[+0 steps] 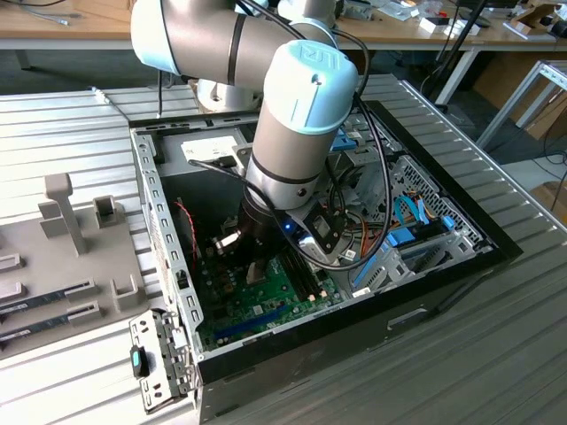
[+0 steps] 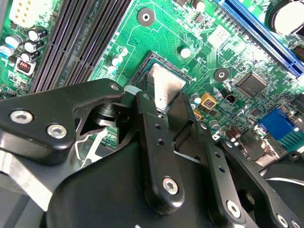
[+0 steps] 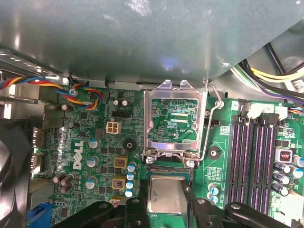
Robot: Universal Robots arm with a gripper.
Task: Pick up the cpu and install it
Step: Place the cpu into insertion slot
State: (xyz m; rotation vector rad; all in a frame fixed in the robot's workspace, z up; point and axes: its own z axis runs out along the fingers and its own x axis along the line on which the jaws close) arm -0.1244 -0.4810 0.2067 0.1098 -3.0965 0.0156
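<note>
state: end effector (image 2: 165, 102) closed narrow, gripping cpu (image 2: 167, 85) by two edges | place: cpu at open socket (image 2: 141, 70) on green board (image 2: 161, 33), just beside raised metal frame (image 3: 156, 95) | likely risk: tilt or offset bends socket pins; weak grip drops the cpu askew

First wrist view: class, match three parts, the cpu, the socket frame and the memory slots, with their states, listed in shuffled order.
Column one:
1. cpu
2. socket frame
3. memory slots

Column two:
A. swung open, standing up
B. long, dark, empty
C. silvery top, between the fingers of the hand

Pairs: 1-C, 2-A, 3-B.
</note>
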